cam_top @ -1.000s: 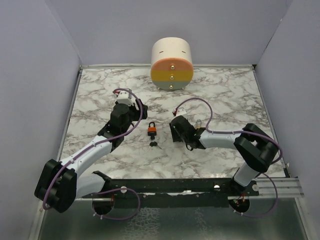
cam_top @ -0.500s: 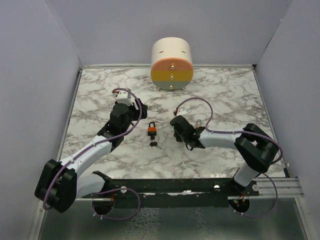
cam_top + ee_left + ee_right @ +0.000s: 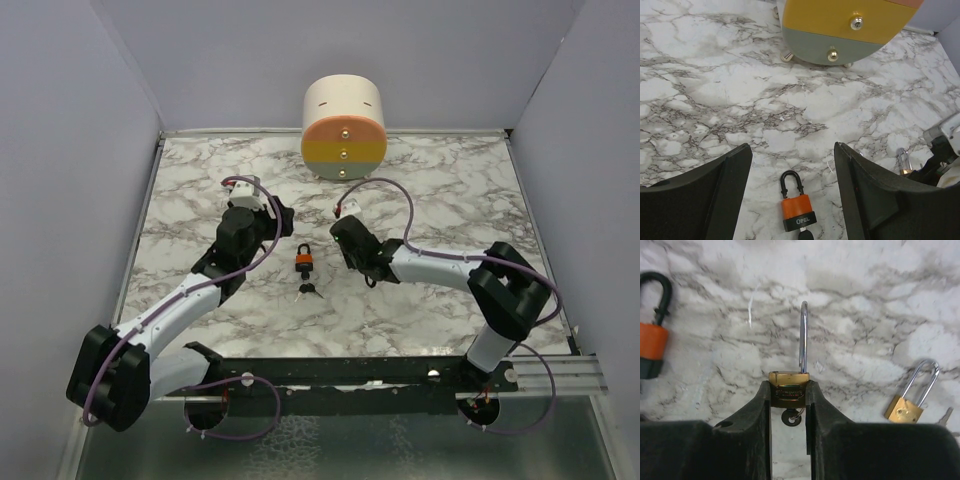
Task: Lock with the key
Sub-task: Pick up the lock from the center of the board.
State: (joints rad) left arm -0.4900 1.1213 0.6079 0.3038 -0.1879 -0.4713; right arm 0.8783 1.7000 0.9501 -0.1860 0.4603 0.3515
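Brass padlock is clamped by its body in the right gripper. The shackle points to 12 o'clock in the right wrist view. It shows edge-on, so I can't tell if it's latched or sprung.

A key sits at 6 o'clock of the body, tucked between the fingers and mostly hidden. I can't tell if it's seated in the keyway.

The left gripper is spread and holds nothing. It hovers over the orange padlock, which lies mid-desk with its own key at the 6 o'clock end.

Risks as I see them:
- The key is boxed in by the right fingers, so the left gripper has little room to pinch it. A push there could pivot the lock in its clamp or knock it loose.
- The clamp is on the smooth, broad faces of the body, so torque from turning the key could spin the body instead of the cylinder.
- There are three locks close together. A second brass padlock lies at 4 o'clock of the held one and the orange padlock at 9 o'clock, so it's easy to hit the wrong one.
- With both arms converging at mid-desk, wrists or cables could clip each other.
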